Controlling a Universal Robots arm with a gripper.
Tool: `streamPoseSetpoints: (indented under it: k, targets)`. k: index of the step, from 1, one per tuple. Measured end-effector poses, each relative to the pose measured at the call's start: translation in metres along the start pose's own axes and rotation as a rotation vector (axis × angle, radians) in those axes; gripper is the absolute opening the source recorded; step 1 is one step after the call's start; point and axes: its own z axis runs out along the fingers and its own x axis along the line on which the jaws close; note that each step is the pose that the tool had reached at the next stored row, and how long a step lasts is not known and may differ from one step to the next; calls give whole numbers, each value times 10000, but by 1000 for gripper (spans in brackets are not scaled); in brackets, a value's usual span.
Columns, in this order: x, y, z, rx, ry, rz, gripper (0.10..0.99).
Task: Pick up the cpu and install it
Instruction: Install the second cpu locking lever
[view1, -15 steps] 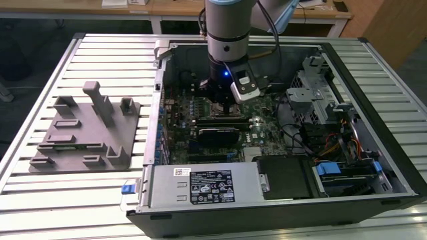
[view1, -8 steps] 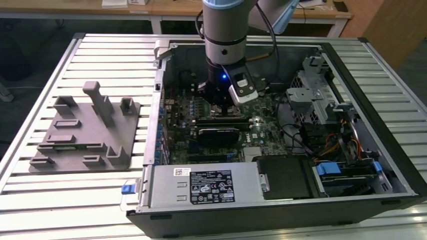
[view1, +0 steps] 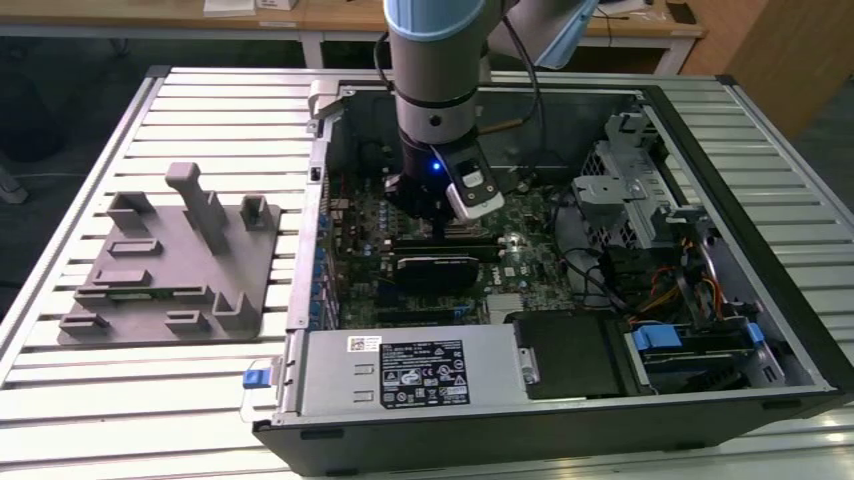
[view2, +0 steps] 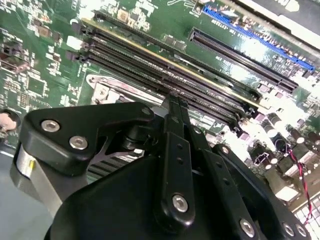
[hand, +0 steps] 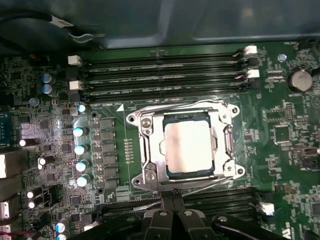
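One arm reaches down into open computer case (view1: 561, 110) on slatted desk (view1: 200, 110). Gripper (hand: 172, 200) hovers over green motherboard (hand: 280, 150), fingers (view2: 172, 125) pressed together, holding nothing. Cpu (hand: 189, 146) sits in socket frame (hand: 145, 150), silvery top up, between memory slot banks (hand: 160, 75), just beyond gripper tip in first wrist view. Grey fixture (view1: 167, 265) with upright posts lies on desk at exterior view's left, well apart from case.
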Motion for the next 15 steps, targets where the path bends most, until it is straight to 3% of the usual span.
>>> streamPoseSetpoints:
  k: [3,15]
  targets:
    - [13,-13,26,-106,13,-99,106]
    - [15,-38,65,-124,21,-222,106]
